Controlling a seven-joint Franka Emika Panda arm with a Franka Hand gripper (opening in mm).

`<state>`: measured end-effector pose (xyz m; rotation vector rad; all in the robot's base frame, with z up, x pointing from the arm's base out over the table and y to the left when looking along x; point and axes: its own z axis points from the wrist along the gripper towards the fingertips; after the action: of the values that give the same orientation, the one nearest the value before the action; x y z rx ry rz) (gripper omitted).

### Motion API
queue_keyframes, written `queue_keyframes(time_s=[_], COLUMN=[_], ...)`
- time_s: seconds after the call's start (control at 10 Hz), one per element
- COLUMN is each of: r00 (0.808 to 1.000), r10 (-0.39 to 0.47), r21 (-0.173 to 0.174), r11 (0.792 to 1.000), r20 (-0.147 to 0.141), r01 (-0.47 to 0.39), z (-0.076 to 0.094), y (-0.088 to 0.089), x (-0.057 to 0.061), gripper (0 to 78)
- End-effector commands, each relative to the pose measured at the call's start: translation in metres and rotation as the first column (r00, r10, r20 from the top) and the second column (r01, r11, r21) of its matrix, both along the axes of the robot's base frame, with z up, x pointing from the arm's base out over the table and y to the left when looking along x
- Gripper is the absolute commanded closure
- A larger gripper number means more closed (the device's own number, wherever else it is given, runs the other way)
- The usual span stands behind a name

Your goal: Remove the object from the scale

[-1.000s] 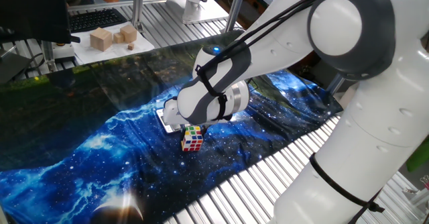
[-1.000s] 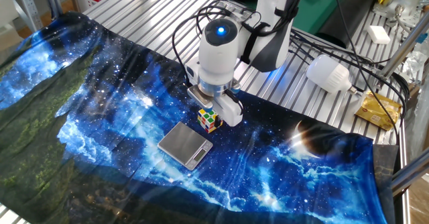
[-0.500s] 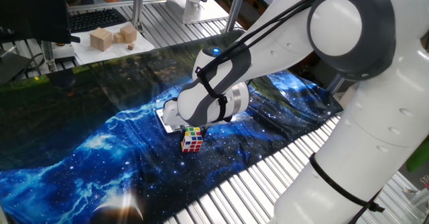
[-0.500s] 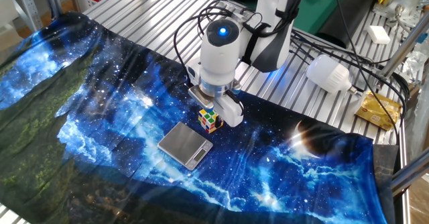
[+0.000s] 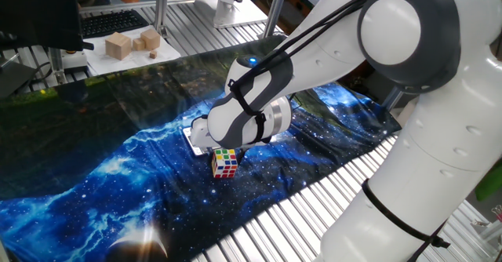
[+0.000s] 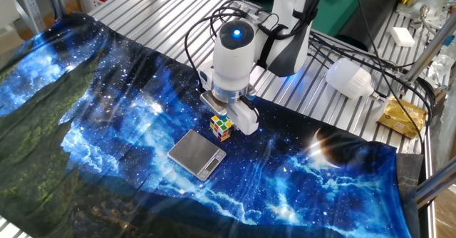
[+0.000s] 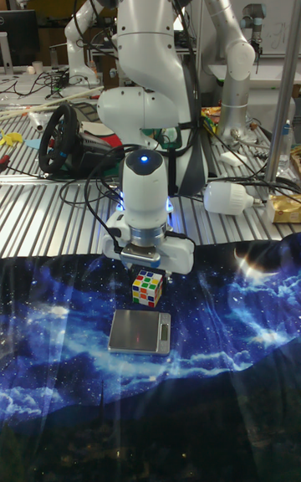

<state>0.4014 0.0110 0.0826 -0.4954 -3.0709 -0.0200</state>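
The object, a small puzzle cube (image 6: 221,127) (image 7: 147,287) (image 5: 224,162), sits just off the scale on the blue galaxy cloth side. My gripper (image 6: 226,119) (image 7: 149,275) points straight down over it, its fingers close against the cube's sides, apparently shut on it. The scale (image 6: 197,154) (image 7: 140,331), a thin silver-grey square plate, lies bare on the cloth beside the cube. In one fixed view only a corner of the scale (image 5: 190,136) shows behind my wrist. Whether the cube touches the cloth I cannot tell.
Wooden blocks (image 5: 119,46) stand on a white tray (image 5: 157,56) at the far left corner. A white bulb-shaped thing (image 6: 349,78) and a yellow packet (image 6: 401,117) lie on the slatted metal table beyond the cloth. Cables and a black wheel (image 7: 57,141) lie behind the arm.
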Motion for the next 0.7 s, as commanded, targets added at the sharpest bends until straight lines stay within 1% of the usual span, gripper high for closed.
queue_keyframes(time_s=[0.1,0.3,0.4,0.7], r00=[1.0,1.0,1.0,1.0], r10=[0.002,0.002,-0.007,-0.003], r21=[0.0,0.0,-0.022,-0.024], r11=[1.0,1.0,1.0,1.0], r20=[0.003,0.003,0.008,0.012], r01=[-0.002,-0.002,0.007,0.003], z=[0.0002,0.0002,0.0057,0.0097], y=[0.0,0.0,0.003,0.0038], x=[0.0007,0.0007,-0.0032,-0.0045], gripper=[0.2,0.2,0.2,0.2])
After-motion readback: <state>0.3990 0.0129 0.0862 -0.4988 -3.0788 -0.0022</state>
